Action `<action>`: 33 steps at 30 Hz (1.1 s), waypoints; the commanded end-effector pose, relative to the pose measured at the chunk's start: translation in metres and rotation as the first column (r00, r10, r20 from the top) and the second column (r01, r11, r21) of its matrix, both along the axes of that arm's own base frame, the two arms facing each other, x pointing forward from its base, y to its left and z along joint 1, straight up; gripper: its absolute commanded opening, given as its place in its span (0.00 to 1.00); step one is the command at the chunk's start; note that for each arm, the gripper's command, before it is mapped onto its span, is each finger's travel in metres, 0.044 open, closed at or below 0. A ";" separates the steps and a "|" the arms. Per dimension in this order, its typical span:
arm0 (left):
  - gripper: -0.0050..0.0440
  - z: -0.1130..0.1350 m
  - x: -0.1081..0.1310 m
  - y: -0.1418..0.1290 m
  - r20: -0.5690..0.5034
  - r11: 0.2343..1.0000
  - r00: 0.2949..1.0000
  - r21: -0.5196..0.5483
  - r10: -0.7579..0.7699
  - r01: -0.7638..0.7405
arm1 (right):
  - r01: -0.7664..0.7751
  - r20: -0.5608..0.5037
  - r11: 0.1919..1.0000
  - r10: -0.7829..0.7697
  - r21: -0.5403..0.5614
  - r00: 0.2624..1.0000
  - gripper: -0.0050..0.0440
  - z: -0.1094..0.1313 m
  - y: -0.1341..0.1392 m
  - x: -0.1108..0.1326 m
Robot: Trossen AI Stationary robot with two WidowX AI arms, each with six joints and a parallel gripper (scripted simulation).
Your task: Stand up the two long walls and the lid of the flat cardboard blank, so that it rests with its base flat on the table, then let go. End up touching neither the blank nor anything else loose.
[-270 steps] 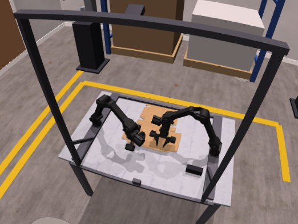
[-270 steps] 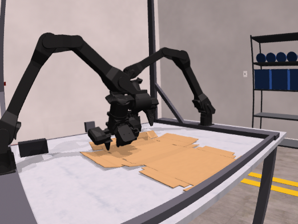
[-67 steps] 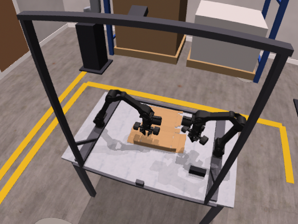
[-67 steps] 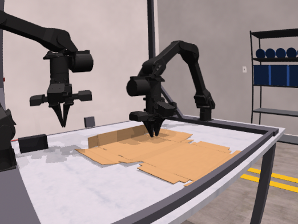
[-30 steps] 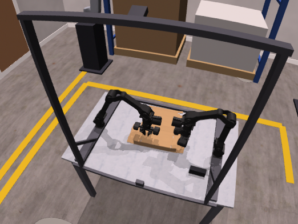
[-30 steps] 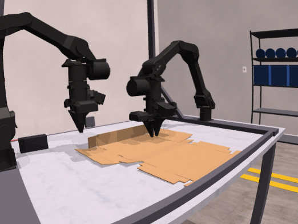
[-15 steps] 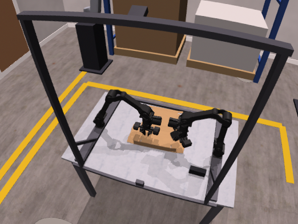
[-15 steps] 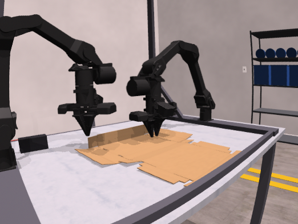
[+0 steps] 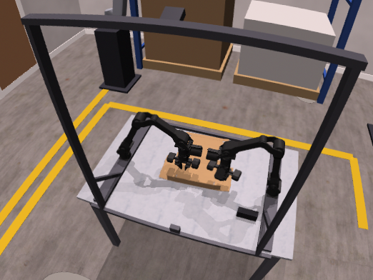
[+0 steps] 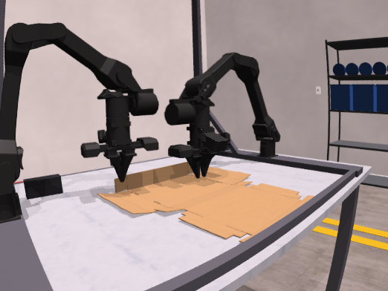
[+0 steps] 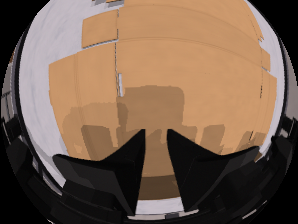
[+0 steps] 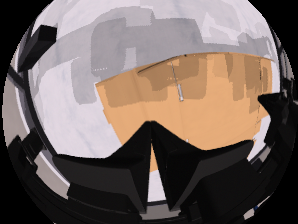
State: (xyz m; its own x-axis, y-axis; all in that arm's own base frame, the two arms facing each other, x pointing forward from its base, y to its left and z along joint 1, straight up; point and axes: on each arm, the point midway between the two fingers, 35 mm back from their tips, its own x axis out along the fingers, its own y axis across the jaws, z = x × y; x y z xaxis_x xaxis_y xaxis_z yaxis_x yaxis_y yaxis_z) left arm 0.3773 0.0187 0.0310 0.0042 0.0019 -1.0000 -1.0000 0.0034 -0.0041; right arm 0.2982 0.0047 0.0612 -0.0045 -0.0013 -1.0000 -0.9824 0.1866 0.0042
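The flat cardboard blank (image 9: 200,161) lies in the middle of the table; it also shows in the exterior view (image 10: 223,202). One long wall (image 10: 154,176) stands partly raised along one edge; the other panels lie flat. My left gripper (image 10: 201,172) points straight down with its tips on or just above the blank's middle. In the left wrist view (image 11: 154,156) its fingers stand a little apart with nothing between them. My right gripper (image 10: 123,177) is shut and empty, with its tips above the flat cardboard near its end. The right wrist view shows its shut fingers over cardboard (image 12: 186,103).
A small black block (image 9: 247,213) lies on the table near the right arm's base and also shows in the exterior view (image 10: 42,185). A dark frame rail (image 10: 297,208) runs along the table edge. Frame posts stand at the corners.
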 end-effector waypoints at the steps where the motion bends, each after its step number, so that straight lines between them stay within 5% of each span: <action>1: 0.30 0.007 0.003 0.000 0.023 1.000 1.000 -0.001 0.003 -0.003 | -0.174 0.028 0.985 0.174 0.000 0.984 0.10 0.004 -0.001 0.011; 33: 0.30 -0.013 0.005 0.000 0.030 1.000 1.000 0.001 0.000 0.000 | -0.190 0.028 0.982 0.190 -0.001 0.981 0.10 0.003 -0.001 0.011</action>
